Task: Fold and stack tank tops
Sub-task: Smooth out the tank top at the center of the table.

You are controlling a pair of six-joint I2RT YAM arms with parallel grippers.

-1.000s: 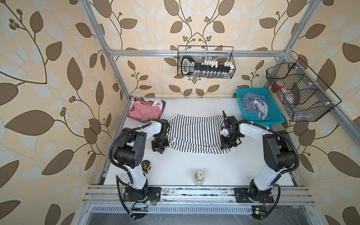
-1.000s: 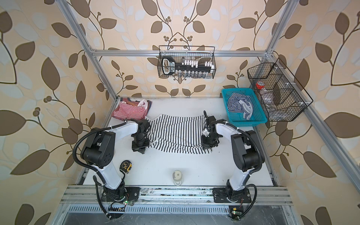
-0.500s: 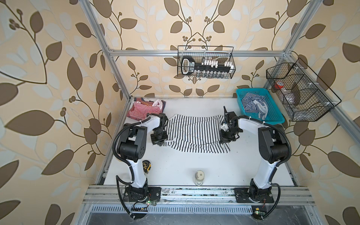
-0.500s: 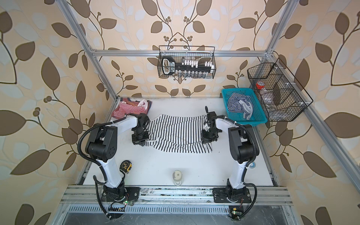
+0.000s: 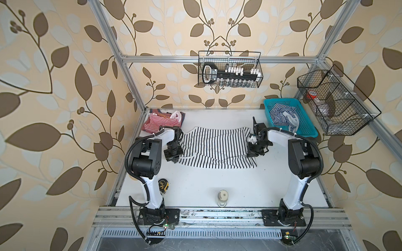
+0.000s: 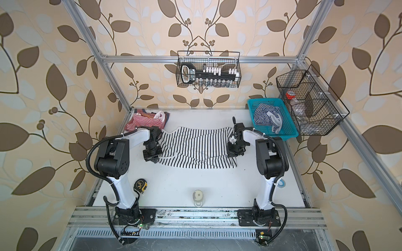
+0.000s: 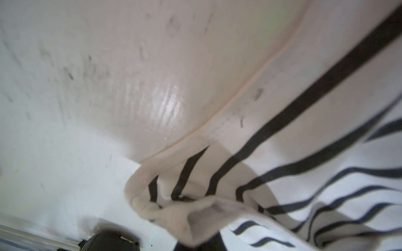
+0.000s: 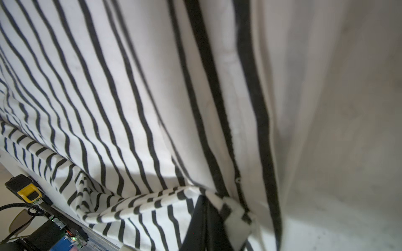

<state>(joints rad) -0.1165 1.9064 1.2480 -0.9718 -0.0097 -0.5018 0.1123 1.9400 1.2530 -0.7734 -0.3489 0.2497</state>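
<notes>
Under tank top folds, left gripper and right gripper tips hide

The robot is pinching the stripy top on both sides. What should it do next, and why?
Probably lower both pinched ends onto the table. The left gripper and right gripper are each shut on a side of the striped top, which sags between them over a layer underneath, so an even set-down should keep the fold flat.
</notes>
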